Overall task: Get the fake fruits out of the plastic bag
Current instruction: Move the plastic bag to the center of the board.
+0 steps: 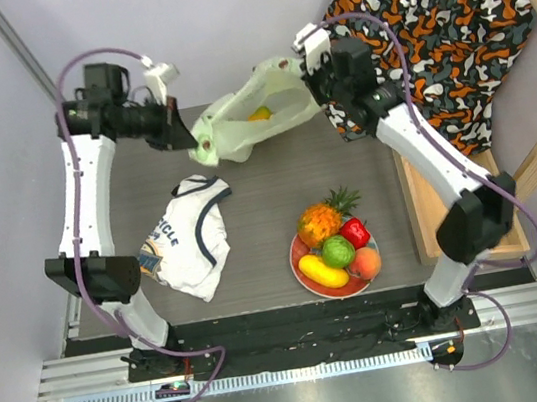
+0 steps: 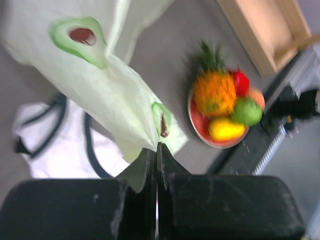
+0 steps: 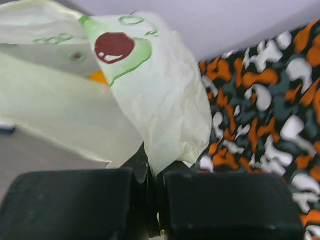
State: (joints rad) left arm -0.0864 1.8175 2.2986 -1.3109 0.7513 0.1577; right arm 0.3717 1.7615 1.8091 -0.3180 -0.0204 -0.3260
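One crinkly translucent plastic bag (image 1: 238, 130)

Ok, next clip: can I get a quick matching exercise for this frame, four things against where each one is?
Things:
1. plastic bag
2. T-shirt
3. red plate
4. patterned cloth

Places:
A. lying flat on the left side of the table
B. hanging at the back right
C. pinched by the left gripper and the right gripper, held up
D. near the front edge of the table, loaded with fruits

Pairs: 1-C, 2-A, 3-D, 4-B
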